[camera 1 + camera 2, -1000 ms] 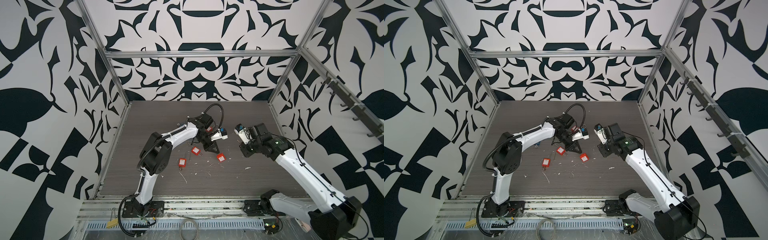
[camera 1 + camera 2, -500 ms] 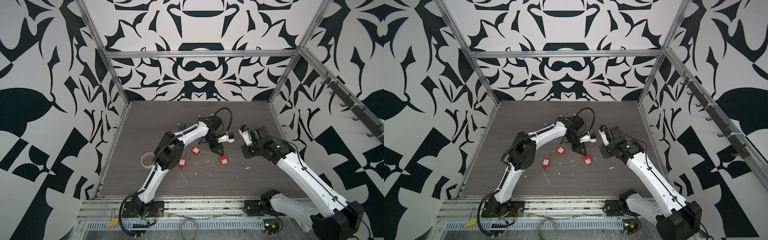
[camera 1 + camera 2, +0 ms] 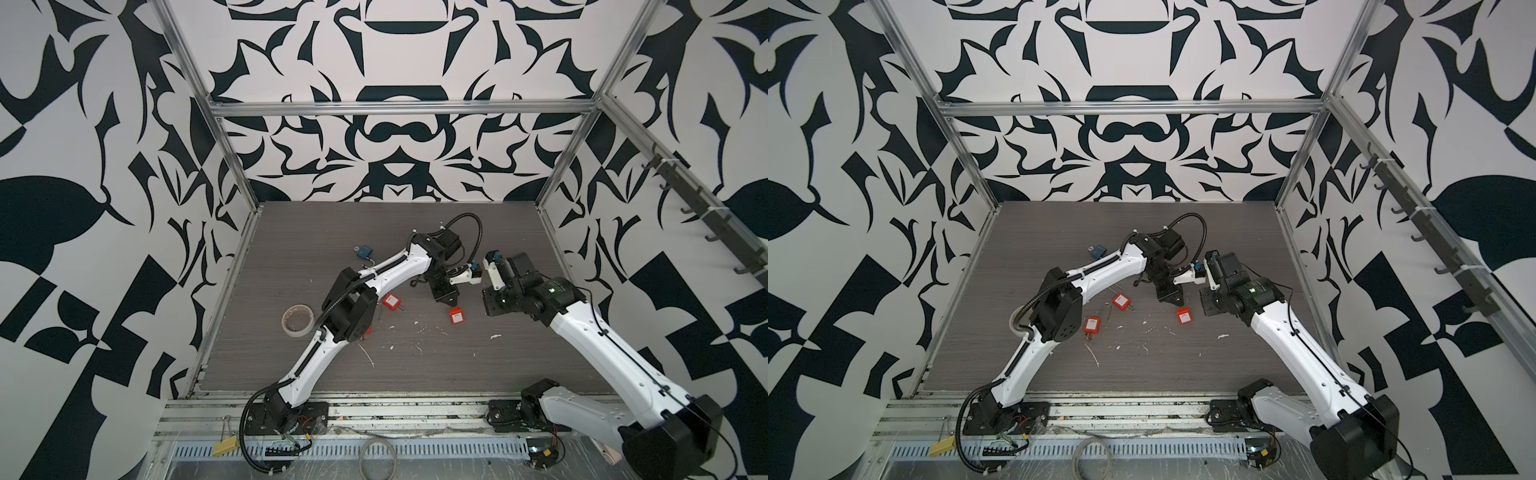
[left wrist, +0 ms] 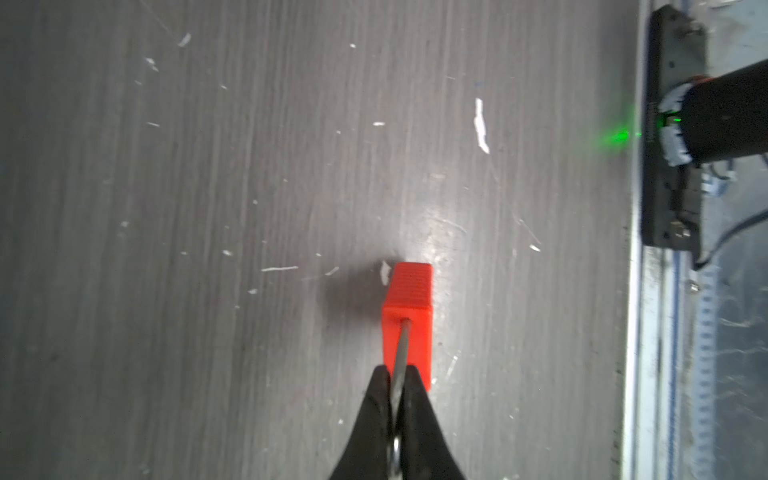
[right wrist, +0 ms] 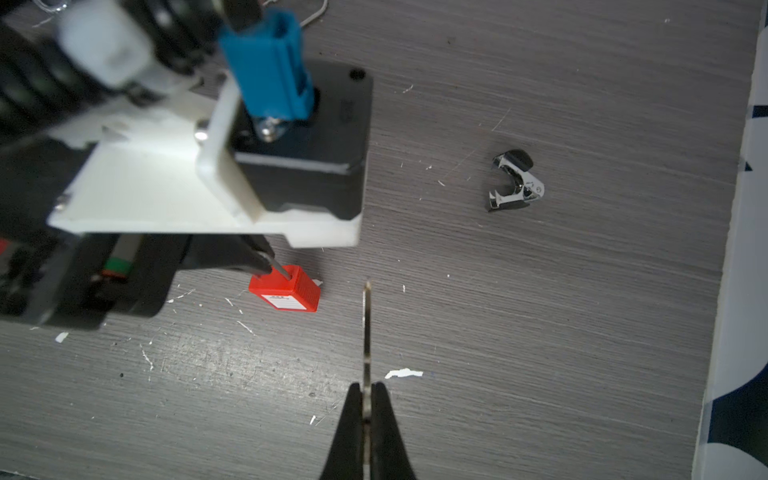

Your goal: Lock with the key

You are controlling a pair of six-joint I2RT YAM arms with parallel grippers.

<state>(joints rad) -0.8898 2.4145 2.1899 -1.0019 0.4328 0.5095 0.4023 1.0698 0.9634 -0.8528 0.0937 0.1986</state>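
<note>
Left wrist view: the left gripper [image 4: 396, 384] has its jaws pinched tight on the steel shackle [image 4: 401, 345] of the red padlock [image 4: 409, 291], whose body is on or just above the table [image 4: 208, 208].

Right wrist view: the right gripper [image 5: 366, 392] is clamped on the key [image 5: 366, 328]. The key tip is near the padlock body but apart from it.

Both top views: the red padlock [image 3: 456, 316] [image 3: 1184, 316] sits mid-table between the two arms.

My right gripper [image 5: 366, 388] pinches the key [image 5: 366, 332] edge-on, its tip out over the grey table [image 5: 540, 332], near the red padlock [image 5: 291, 293] but not touching it. I see the left gripper [image 5: 262, 262] clamped on that lock's shackle [image 5: 281, 271] below its own wrist camera [image 5: 299, 166], and a staple remover [image 5: 515, 180] lies well apart, nearer the wall [image 5: 748, 249].
</note>
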